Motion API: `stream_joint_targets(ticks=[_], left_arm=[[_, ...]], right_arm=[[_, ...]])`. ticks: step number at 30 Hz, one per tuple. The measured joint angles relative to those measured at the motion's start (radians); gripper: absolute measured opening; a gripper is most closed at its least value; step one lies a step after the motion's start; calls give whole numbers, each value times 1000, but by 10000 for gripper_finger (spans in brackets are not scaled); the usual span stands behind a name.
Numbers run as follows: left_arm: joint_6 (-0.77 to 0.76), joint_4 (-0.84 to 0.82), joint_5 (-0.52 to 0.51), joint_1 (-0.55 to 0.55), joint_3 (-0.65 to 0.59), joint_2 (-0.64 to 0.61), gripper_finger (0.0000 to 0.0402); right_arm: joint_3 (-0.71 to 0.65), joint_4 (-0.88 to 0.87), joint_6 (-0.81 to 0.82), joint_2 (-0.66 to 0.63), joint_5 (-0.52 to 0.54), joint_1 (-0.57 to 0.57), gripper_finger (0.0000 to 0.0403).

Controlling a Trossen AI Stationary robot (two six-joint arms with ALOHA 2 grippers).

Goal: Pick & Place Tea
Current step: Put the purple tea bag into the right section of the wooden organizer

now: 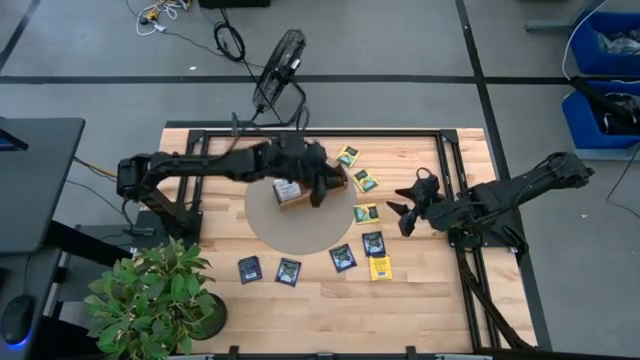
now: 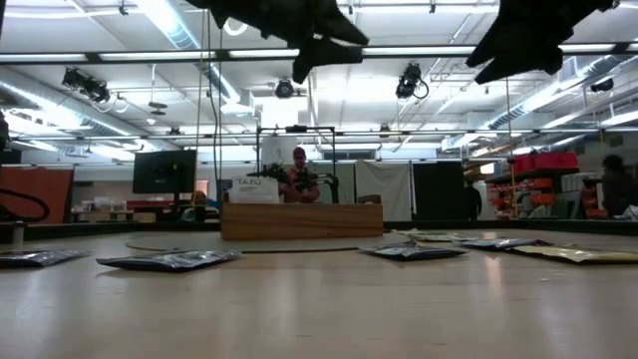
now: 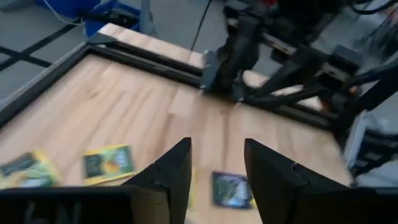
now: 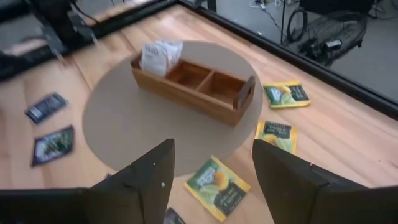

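The tea lies as small flat packets on the wooden table (image 1: 430, 290): green-yellow ones (image 1: 365, 180) (image 4: 286, 94) and dark ones (image 1: 288, 271) (image 4: 55, 144). White packets (image 4: 158, 56) stand in one end compartment of the wooden tray (image 4: 193, 81) (image 2: 301, 219), which rests on a round beige mat (image 1: 300, 230). My left gripper (image 1: 328, 186) (image 3: 217, 174) hangs open above the tray, holding nothing. My right gripper (image 1: 402, 215) (image 4: 211, 180) hovers open at the mat's right side, above a green-yellow packet (image 4: 217, 186), also with nothing between its fingers.
A potted plant (image 1: 155, 300) stands at the table's near left corner. A black metal frame (image 1: 320, 128) runs along the table's edges. A fan (image 1: 278, 65) stands on the floor behind the far edge. Bare wood lies along the near edge.
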Motion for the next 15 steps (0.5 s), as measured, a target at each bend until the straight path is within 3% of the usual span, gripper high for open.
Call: stream_joint_targets(ticks=[7, 15], left_arm=[[-160, 305, -136, -115, -140, -2, 136], [-229, 330, -212, -199, -307, -110, 133]], right_arm=[[0, 0, -10, -94, -7, 0, 224], [0, -20, -34, -153, -138, 15, 224]])
